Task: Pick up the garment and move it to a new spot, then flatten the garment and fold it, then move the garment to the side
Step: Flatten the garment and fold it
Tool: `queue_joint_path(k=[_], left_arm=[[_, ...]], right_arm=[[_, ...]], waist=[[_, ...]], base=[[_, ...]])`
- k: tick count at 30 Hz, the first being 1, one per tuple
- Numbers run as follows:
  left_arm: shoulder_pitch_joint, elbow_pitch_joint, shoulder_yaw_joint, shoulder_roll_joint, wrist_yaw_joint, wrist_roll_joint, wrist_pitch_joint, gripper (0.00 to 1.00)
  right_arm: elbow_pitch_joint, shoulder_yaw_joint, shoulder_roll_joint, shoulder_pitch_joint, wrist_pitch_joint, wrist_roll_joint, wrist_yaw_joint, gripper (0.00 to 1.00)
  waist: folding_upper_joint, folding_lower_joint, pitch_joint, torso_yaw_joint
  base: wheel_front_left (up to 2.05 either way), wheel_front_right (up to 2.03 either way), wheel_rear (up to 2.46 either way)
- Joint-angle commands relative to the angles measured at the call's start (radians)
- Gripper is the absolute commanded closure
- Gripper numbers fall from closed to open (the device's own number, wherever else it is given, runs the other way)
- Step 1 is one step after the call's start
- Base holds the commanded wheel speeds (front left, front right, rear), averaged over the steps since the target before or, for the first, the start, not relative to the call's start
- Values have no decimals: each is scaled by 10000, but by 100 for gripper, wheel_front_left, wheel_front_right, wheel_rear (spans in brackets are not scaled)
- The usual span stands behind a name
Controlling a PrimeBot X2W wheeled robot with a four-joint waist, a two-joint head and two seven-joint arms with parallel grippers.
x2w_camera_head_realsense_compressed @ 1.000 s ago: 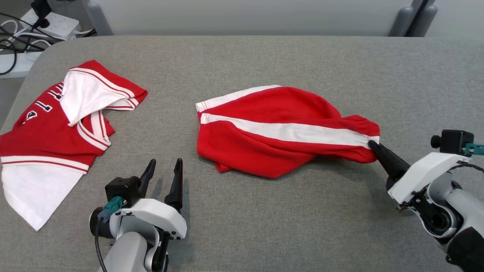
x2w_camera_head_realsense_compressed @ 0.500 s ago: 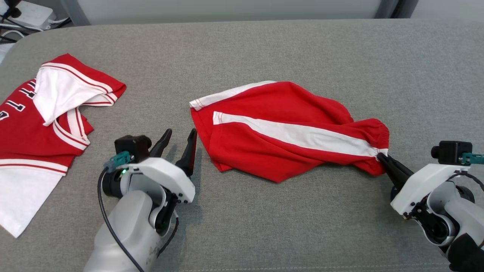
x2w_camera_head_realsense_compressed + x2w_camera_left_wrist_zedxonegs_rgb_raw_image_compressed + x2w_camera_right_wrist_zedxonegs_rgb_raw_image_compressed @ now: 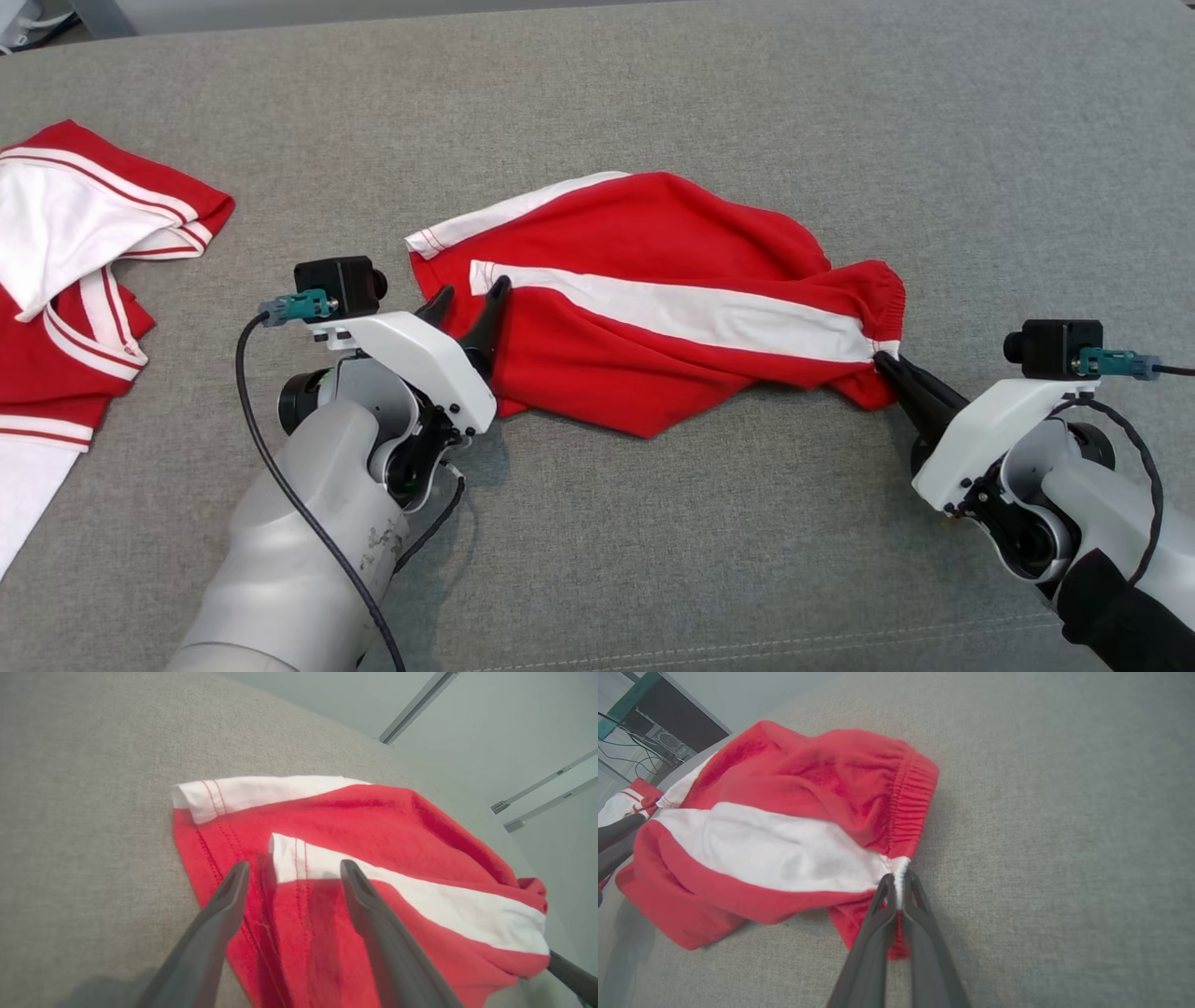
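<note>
Our right tool (image 3: 884, 357) is clamped on the waistband corner of the red shorts (image 3: 672, 233). Our left tool (image 3: 474, 289), spread wide, sits over their hem on the grey table (image 3: 653, 84).

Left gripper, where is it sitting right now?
In the head view, the left gripper sits left of centre, jaws open at the leg hem of the red shorts; the right gripper pinches the waistband end.
</note>
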Motion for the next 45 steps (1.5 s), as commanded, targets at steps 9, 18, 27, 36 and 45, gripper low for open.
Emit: queue_joint_path(k=[9, 18, 27, 36, 45], left_arm=[[-923, 521, -297, 267, -144, -708, -316, 0], [-1191, 515, -747, 285, -155, -1175, -437, 3], [-1179, 392, -1286, 390, -156, -1416, -746, 100], [-1238, -21, -1508, 704, -156, -1900, -1305, 100], [-2529, -1761, -2058, 2447, -157, -2203, -1695, 100]], right_arm=[[-144, 556, 84, -229, -347, 268, 42, 100], [-98, 880, 96, -494, -567, 529, 42, 100], [-21, 1095, 53, -678, -746, 777, 42, 100], [-267, 977, 62, -1000, -958, 985, 42, 100], [-312, 107, 719, -2718, -1053, 677, 42, 100]], waist=[[0, 0, 186, -296], [0, 0, 334, -436], [0, 0, 334, -331], [0, 0, 65, -84], [0, 0, -285, -50]], base=[[0, 0, 0], [0, 0, 0], [0, 0, 0], [0, 0, 0], [0, 0, 0]])
